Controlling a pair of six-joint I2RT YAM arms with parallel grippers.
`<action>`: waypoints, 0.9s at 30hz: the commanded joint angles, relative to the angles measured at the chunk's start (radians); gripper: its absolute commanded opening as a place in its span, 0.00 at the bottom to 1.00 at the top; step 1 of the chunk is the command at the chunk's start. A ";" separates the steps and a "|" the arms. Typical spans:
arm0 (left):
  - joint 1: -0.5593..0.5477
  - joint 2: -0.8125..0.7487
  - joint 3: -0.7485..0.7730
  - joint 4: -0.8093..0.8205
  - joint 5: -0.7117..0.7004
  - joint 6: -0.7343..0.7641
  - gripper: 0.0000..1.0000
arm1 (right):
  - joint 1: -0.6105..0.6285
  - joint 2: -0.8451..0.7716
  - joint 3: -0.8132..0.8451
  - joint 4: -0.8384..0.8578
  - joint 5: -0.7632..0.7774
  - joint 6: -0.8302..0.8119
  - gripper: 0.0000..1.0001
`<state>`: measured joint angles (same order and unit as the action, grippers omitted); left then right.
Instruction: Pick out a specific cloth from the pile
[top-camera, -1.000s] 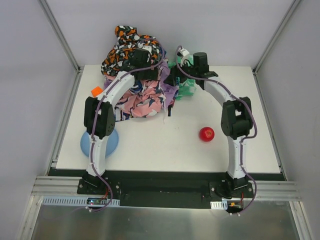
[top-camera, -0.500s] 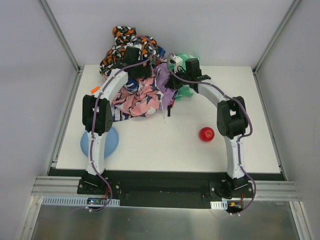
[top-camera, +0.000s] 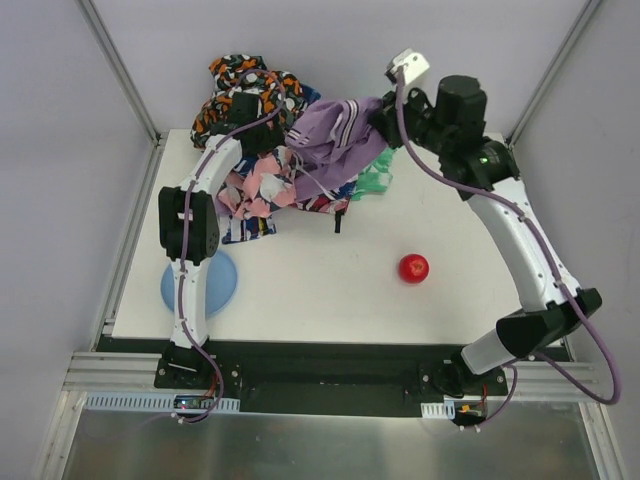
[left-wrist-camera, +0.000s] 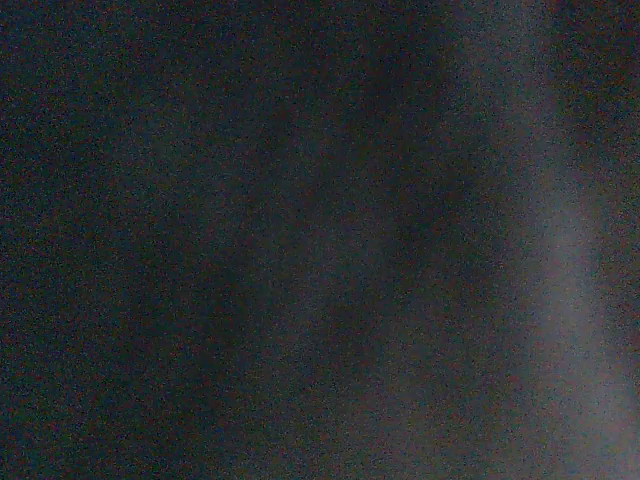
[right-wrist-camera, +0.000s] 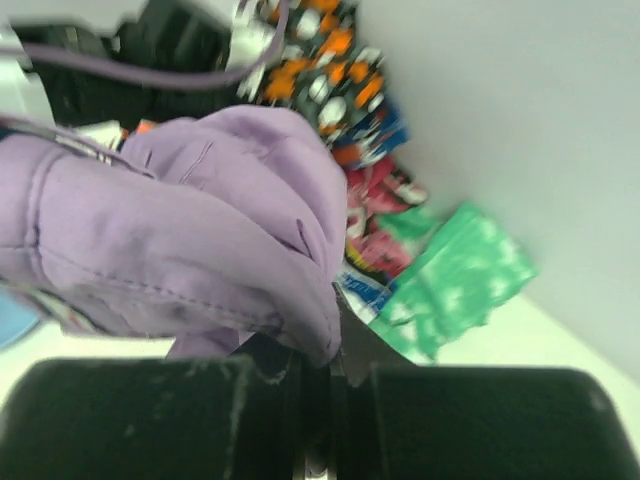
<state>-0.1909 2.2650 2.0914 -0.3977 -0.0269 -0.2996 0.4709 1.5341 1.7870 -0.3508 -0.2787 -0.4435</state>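
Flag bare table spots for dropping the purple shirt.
Widest: front centre of the table, between blue disc and red ball. Also the right strip beyond the ball. Crowded: far left and centre, with pile, lifted cloth, mint-green cloth.

No legible text in any view, no labels, brands, nos. or signs readable, left wrist cam near-black.
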 joint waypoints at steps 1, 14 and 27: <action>0.038 0.062 0.001 -0.010 -0.073 -0.003 0.97 | -0.017 -0.118 0.277 -0.060 0.191 -0.113 0.01; 0.053 0.056 0.007 -0.038 -0.105 0.013 0.97 | -0.179 -0.082 0.581 0.018 0.796 -0.468 0.01; 0.068 0.071 0.013 -0.058 -0.134 0.031 0.97 | -0.603 -0.042 0.591 0.104 0.734 -0.347 0.00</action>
<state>-0.1669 2.2921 2.0914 -0.4114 -0.0681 -0.2955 -0.0551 1.5070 2.3661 -0.4381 0.4557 -0.8173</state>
